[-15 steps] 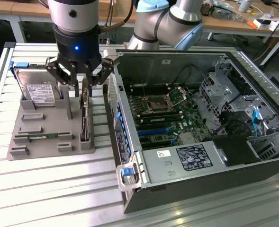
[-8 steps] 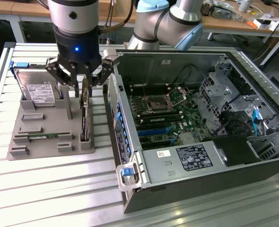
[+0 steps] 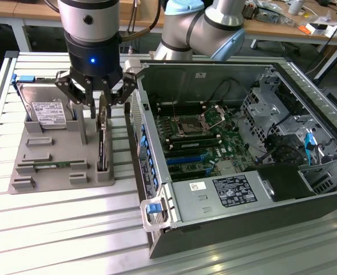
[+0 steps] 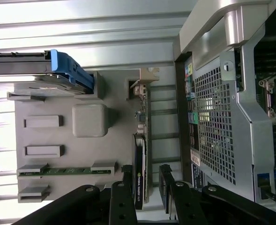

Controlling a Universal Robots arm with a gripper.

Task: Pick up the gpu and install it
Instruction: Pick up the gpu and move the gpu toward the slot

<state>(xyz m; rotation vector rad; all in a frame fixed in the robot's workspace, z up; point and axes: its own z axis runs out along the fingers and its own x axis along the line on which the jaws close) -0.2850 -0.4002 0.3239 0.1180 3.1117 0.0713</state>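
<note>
The gpu (image 3: 102, 146) is a thin dark card standing on edge in a slot of the grey holder (image 3: 59, 175), beside the open computer case (image 3: 242, 149). My gripper (image 3: 102, 98) hangs just above the card's top edge. It is open, with one finger on each side of the card. In the wrist view the gpu (image 4: 140, 140) runs between the two black fingertips (image 4: 128, 176), and its metal bracket end (image 4: 140, 86) points away from them. The jaws do not touch the card.
A silver hard drive (image 3: 45, 109) with a blue tab leans at the holder's far end, and a green memory stick (image 3: 48, 166) lies in a front slot. The case's motherboard (image 3: 197, 137) with blue slots is exposed. The case wall (image 4: 217, 117) stands close beside the gpu.
</note>
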